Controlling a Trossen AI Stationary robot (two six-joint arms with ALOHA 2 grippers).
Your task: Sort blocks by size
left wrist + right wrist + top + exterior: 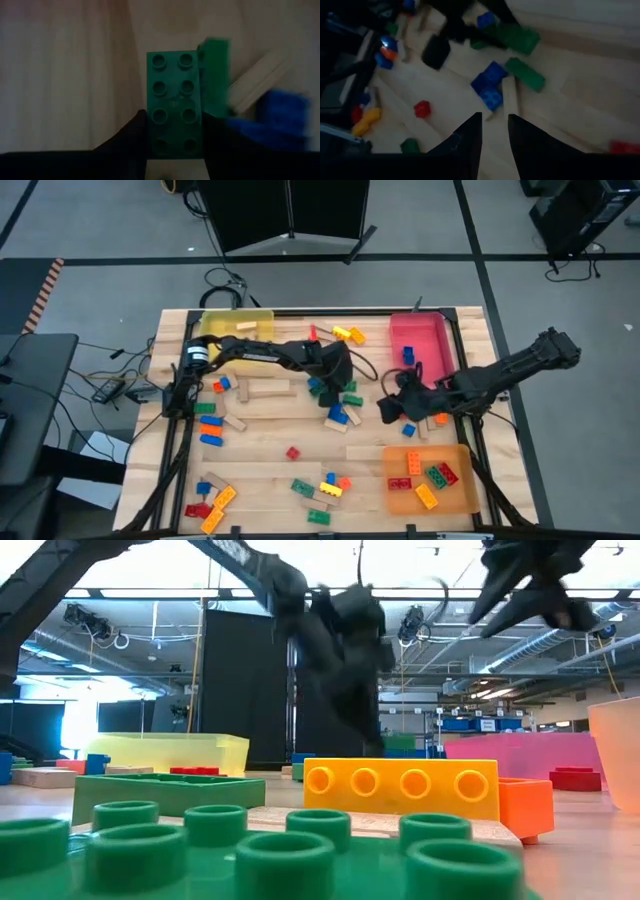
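Left gripper (175, 150) stands with its two dark fingers either side of a green brick (174, 100), an eight-stud piece held studs-up above the table. The fingers flank its long sides and have hold of it. Placing the jaws across the narrow width makes sense: that is the span they can bridge, and the flat side walls give a square grip. Just beside the green brick lies a second green brick (216, 75), then a tan wooden block (255, 85) and a blue brick (280, 117), so the lift has to stay tight to avoid nudging them.

From above, the left gripper (335, 370) is near the middle of the table (260, 460), over the central cluster of blocks. Right gripper (495, 132) hangs nearby, above the wood between the cluster and the trays, its fingers drawn close together with nothing between them; it is on the move.

Farther out, loose blocks lie scattered across the table. An orange tray (455, 500) at the right front holds several bricks, a red tray (420, 335) at the right rear holds a blue one, and a yellow tray (235, 322) at the left rear holds a wooden piece. I judge the sort to be only partly done, and the green brick probably goes to a tray next.
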